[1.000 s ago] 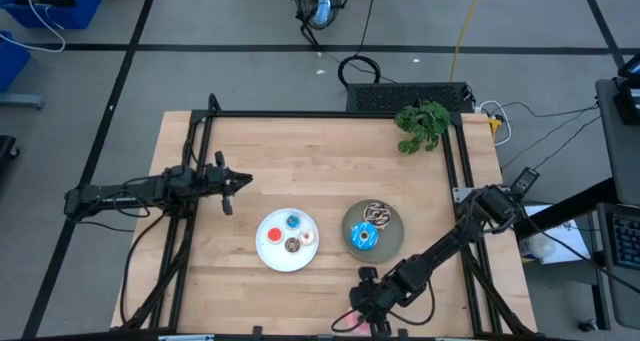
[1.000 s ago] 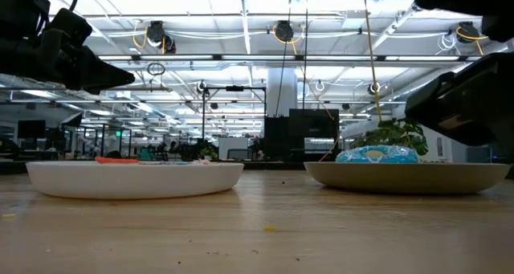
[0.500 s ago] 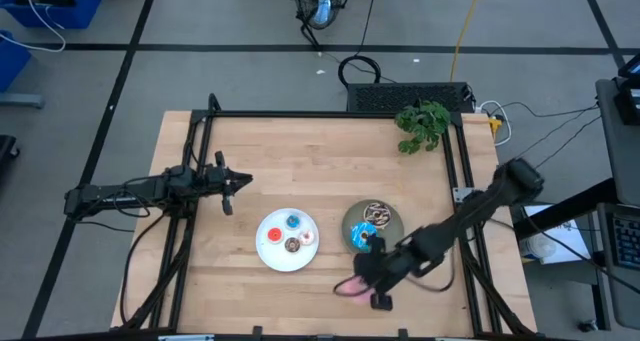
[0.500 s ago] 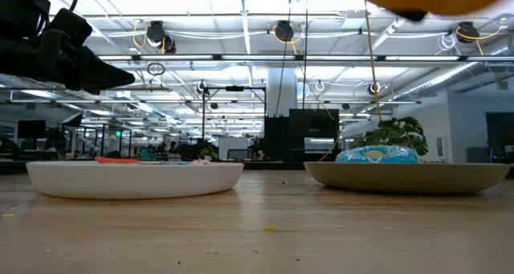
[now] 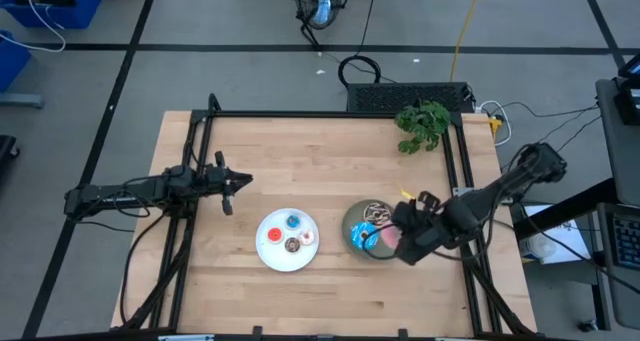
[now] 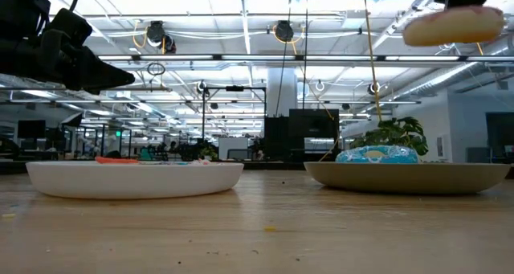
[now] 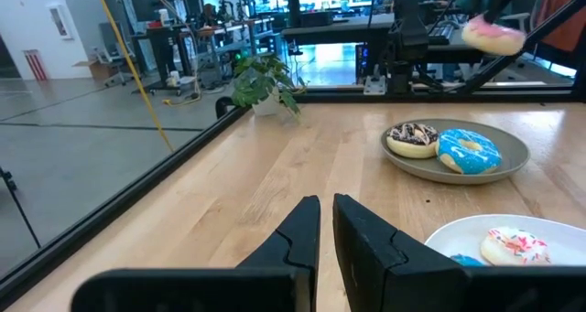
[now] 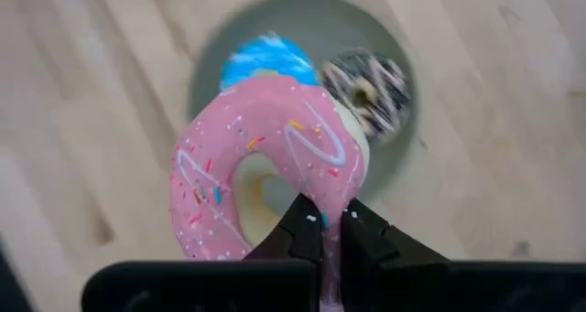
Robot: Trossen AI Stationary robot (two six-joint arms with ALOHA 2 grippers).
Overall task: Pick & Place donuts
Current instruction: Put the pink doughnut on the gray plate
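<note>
The right gripper [image 8: 330, 228] hangs above the grey plate [image 5: 354, 219], its fingers clamped on the rim of the pink-iced donut [image 8: 265, 166], which is in the air over the plate's 3 o'clock side. On the plate lie the blue-iced donut [image 5: 364, 237] at about 7 o'clock and the chocolate sprinkled donut [image 5: 377, 214] at about 12. The white plate [image 5: 270, 251], at the grey plate's 9 o'clock, carries four tiny donuts [image 5: 293, 233]. The left gripper [image 5: 232, 187] waits at the table's 9 o'clock edge, fingers nearly together and empty.

Bright overhead striplights; motion-blurred right wrist view.
</note>
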